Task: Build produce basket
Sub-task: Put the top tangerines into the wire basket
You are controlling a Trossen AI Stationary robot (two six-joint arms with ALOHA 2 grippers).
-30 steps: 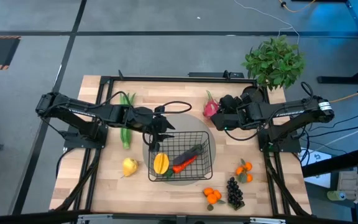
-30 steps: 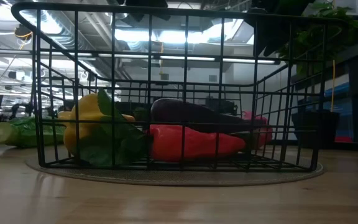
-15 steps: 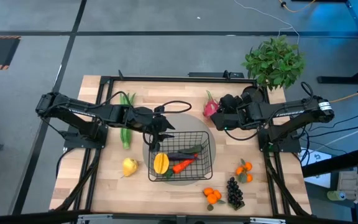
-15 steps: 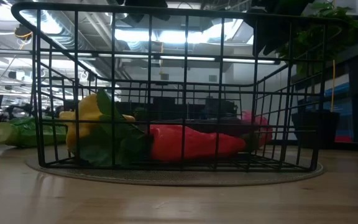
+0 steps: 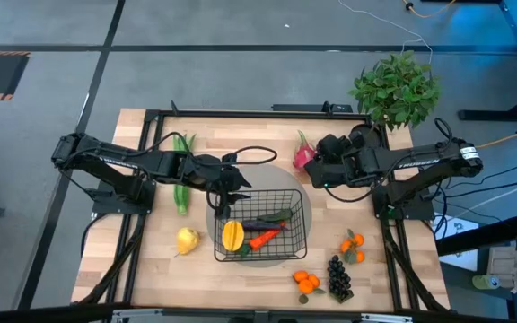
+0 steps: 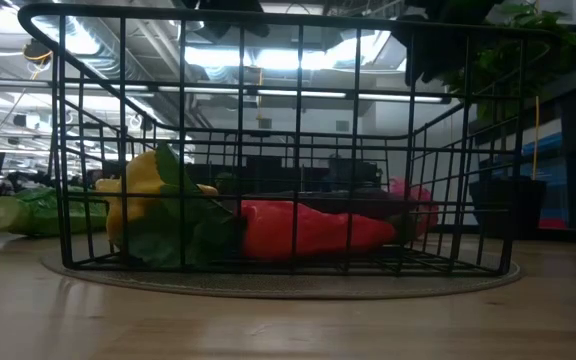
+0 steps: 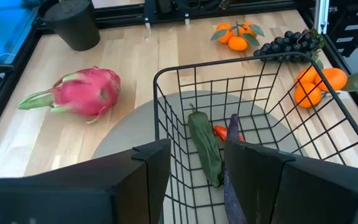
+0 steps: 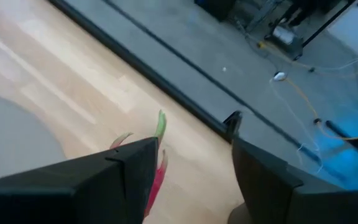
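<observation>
The black wire basket stands on a round grey mat at mid-table. Inside it lie a yellow fruit, an orange carrot and a purple eggplant; a long green pepper also shows through the wires. My left gripper hovers open over the basket's far left corner, with the rim running between its fingers. My right gripper is open just right of the pink dragon fruit, whose leaf tips show between its fingers.
Outside the basket lie long green stalks and a yellow fruit on the left, small oranges and dark grapes near the right front. A leafy potted plant stands at the far right corner.
The eggplant has dropped from leaning above the carrot and now lies low and flat on the basket floor beside it. Both grippers have kept still.
</observation>
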